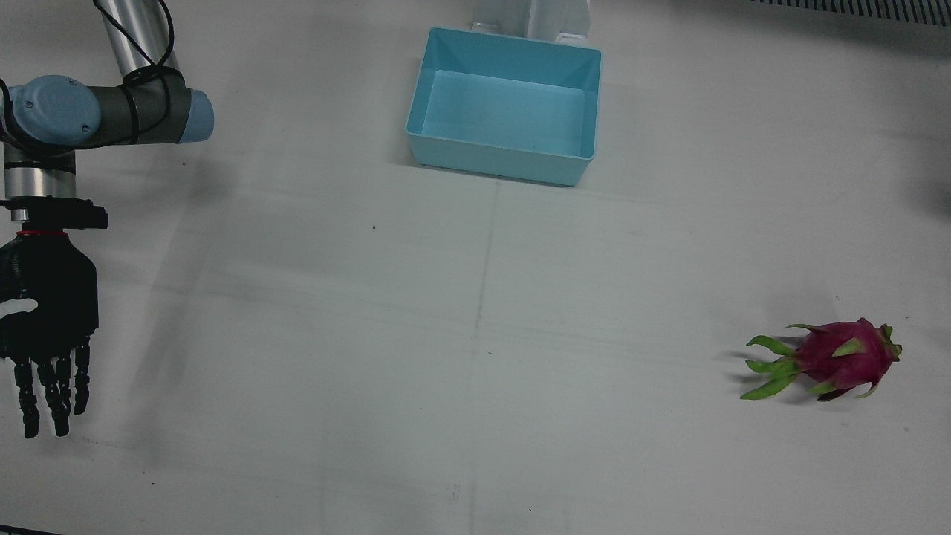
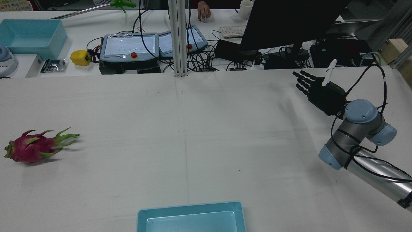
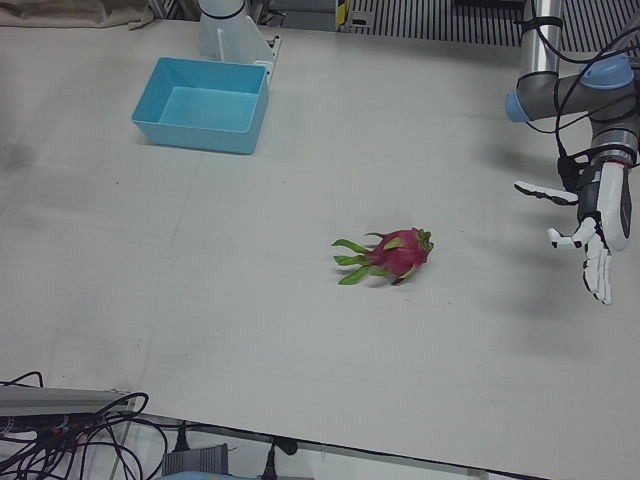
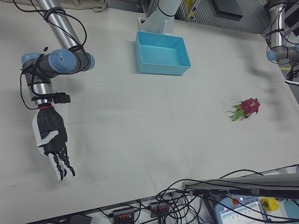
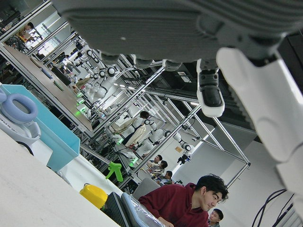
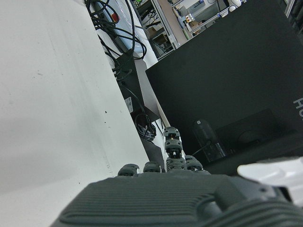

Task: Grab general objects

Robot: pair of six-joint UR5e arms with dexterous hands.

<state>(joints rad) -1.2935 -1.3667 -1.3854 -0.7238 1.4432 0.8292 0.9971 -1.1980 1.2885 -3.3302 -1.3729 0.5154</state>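
Note:
A pink dragon fruit (image 1: 839, 357) with green scales lies on its side on the white table, also in the rear view (image 2: 30, 148), the left-front view (image 3: 395, 255) and the right-front view (image 4: 247, 107). My white left hand (image 3: 595, 225) hovers open and empty above the table, well to the fruit's side. Its fingers (image 5: 208, 90) show spread in the left hand view. My black right hand (image 1: 44, 327) is open and empty on the opposite side of the table, fingers straight, also in the rear view (image 2: 322, 90) and the right-front view (image 4: 51, 140).
A light blue bin (image 1: 505, 160) stands empty at the robot's side of the table, between the arms (image 3: 200, 135). Beyond the table's far edge are a desk with teach pendants (image 2: 128, 46), cables, a yellow pepper (image 2: 80, 58) and a dark monitor (image 2: 289, 22).

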